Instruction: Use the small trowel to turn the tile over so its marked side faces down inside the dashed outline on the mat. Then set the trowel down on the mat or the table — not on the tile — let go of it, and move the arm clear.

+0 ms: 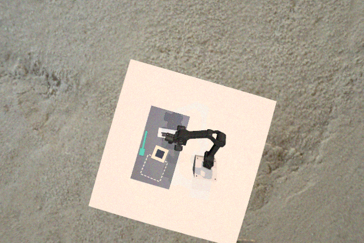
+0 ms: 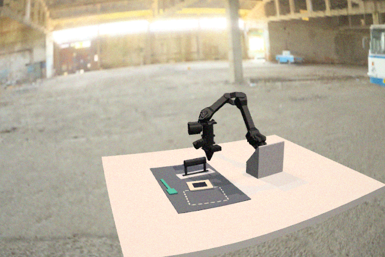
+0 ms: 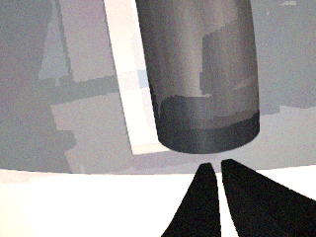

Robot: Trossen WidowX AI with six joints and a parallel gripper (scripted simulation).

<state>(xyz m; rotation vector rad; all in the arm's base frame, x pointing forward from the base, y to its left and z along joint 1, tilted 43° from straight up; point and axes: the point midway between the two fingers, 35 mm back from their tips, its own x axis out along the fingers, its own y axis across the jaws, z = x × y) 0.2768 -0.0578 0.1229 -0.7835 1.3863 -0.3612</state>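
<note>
- Your tool [image 1: 178, 138] [image 2: 209, 159] [image 3: 216, 172] is almost fully closed, gripping nothing, near the arm-side end of the black-handled trowel [image 1: 160, 130] [image 2: 180, 176] [image 3: 120, 99].
- That trowel's long axis runs across the mat [image 1: 139, 172] [image 2: 180, 207] [image 3: 30, 123].
- The marked tile [image 1: 160, 153] [image 2: 200, 185] lies between it and the dashed outline [image 1: 141, 168] [image 2: 227, 197], overlapping the outline's edge.
- You'd likely need to reopen over the handle, then work towards the tile.

From the top view, we see the black-handled white trowel [image 1: 160, 130] [image 2: 195, 161] [image 3: 204, 74] flat on the mat [image 1: 148, 119] [image 2: 168, 171] [image 3: 30, 123], handle up, about one o'clock from the cream tile [image 1: 153, 156] [image 2: 190, 186]. The tile lies flat, dark square upward, overlapping the dashed outline [image 1: 150, 177] [image 2: 188, 198] at twelve o'clock.
</note>
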